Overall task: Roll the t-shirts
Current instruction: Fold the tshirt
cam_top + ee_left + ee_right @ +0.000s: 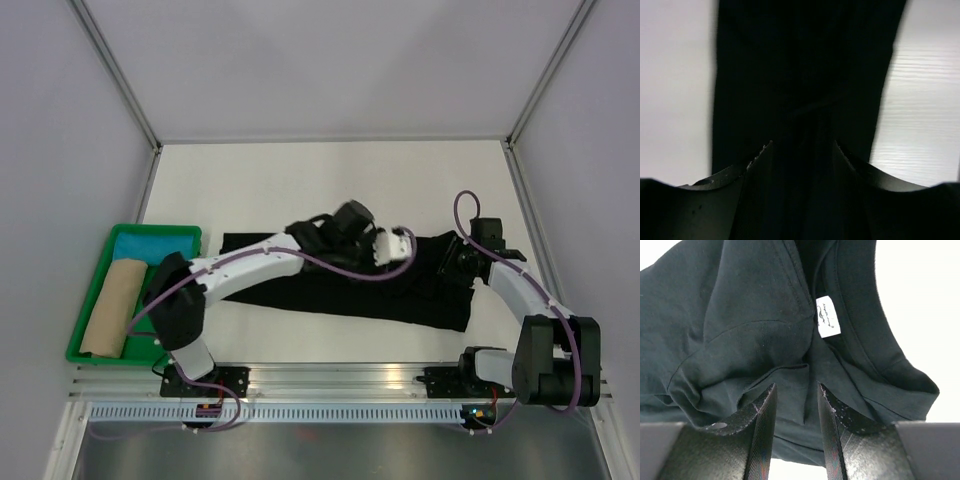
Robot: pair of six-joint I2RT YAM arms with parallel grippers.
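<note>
A black t-shirt [300, 285] lies folded into a long strip across the table. My left gripper [408, 243] reaches over its right part; in the left wrist view the gripper [803, 144] has its jaws apart, well above the dark cloth [800, 75]. My right gripper [452, 258] is at the shirt's right end, by the collar. In the right wrist view it [796, 387] is open, its fingers either side of a crease, just short of the white neck label [828, 316]. A tan roll [112, 308] and a turquoise roll [150, 243] lie in the tray.
A green tray [88, 355] stands at the left edge of the table. White enclosure walls with metal posts [118, 75] surround the white table [330, 185]. The arm bases sit on a rail [330, 380] at the near edge.
</note>
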